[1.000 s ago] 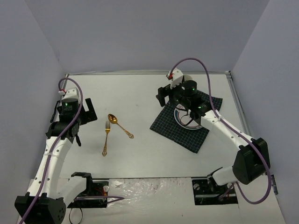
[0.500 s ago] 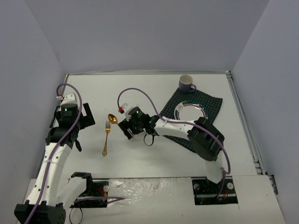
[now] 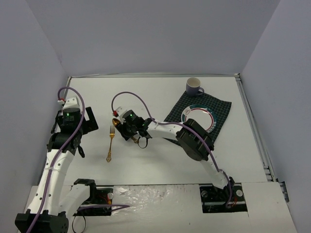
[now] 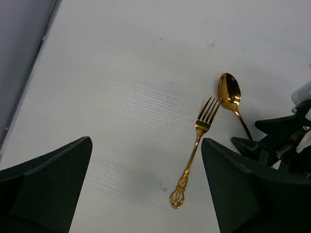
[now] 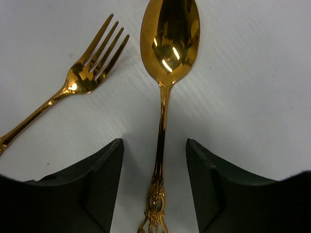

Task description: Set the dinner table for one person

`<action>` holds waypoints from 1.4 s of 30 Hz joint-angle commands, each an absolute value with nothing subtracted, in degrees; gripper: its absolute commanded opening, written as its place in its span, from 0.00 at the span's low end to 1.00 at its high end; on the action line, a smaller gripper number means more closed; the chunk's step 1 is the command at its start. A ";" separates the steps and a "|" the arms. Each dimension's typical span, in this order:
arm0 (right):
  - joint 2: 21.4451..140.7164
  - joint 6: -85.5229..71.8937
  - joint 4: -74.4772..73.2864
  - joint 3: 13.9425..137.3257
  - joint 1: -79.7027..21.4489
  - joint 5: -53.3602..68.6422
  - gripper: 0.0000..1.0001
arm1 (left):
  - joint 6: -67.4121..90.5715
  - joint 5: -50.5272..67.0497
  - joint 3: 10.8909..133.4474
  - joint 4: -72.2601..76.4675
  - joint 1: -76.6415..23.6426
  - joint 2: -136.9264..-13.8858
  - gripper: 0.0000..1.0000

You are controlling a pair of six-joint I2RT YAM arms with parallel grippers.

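Observation:
A gold spoon (image 3: pixel 116 123) and a gold fork (image 3: pixel 111 143) lie side by side on the white dinner table (image 3: pixel 150 94), left of centre. My right gripper (image 3: pixel 128 128) is open and low over the spoon. In the right wrist view its fingers (image 5: pixel 97 179) stand on either side of the spoon (image 5: pixel 168 43) handle without touching it, and the fork (image 5: pixel 85 73) lies to the left. My left gripper (image 3: pixel 68 142) is open and empty, left of the fork (image 4: pixel 196 148). The left wrist view also shows the spoon (image 4: pixel 229 92).
A dark green checked cloth (image 3: pixel 221 109) lies at the right with a ringed plate (image 3: pixel 198 118) on it. A blue-and-white mug (image 3: pixel 194 86) stands behind the cloth. Grey walls close in the table at the back and sides.

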State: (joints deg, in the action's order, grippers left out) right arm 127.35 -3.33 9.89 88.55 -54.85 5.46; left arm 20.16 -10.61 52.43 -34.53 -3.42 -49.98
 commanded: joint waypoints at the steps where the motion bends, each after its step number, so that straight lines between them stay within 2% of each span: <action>1: 129.72 -2.04 11.17 94.04 -55.02 5.70 0.46 | 20.30 -11.52 53.09 -33.05 -2.99 -48.87 0.92; 8: 131.92 -2.18 10.87 95.43 -55.02 5.50 0.34 | 20.30 -11.33 53.17 -33.05 -2.81 -48.69 0.92; 14: 131.55 -1.30 10.13 94.04 -54.93 3.98 0.15 | 20.22 -11.25 53.09 -33.05 -2.64 -48.54 0.92; 16: 130.30 -0.62 10.02 92.86 -54.73 3.96 0.02 | 20.21 -11.25 53.09 -33.05 -2.64 -48.60 0.92; 17: 129.26 -0.09 10.02 92.08 -54.67 3.96 0.00 | 20.21 -11.23 53.09 -33.05 -2.64 -48.60 0.92; 23: 123.06 4.73 10.02 86.79 -54.50 4.12 0.00 | 20.21 -11.15 53.09 -33.05 -2.64 -48.60 0.92; 31: 102.93 14.46 8.60 74.65 -50.11 5.78 0.00 | 20.21 -11.16 53.00 -33.05 -2.64 -48.35 0.92; 35: 92.53 22.00 4.21 68.67 -40.63 10.71 0.00 | 20.21 -11.01 52.98 -32.94 -2.55 -48.30 0.92; 39: 87.57 29.53 -3.55 68.45 -30.50 15.42 0.00 | 20.21 -11.51 52.73 -32.87 -2.55 -48.26 0.92; 42: 85.05 34.18 -5.09 67.81 -19.30 21.00 0.00 | 20.17 -11.39 52.69 -32.70 -2.59 -48.82 0.92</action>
State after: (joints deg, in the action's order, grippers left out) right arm 88.71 24.18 0.02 68.48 -29.57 12.92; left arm 20.15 -10.60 51.94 -34.53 -2.92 -48.89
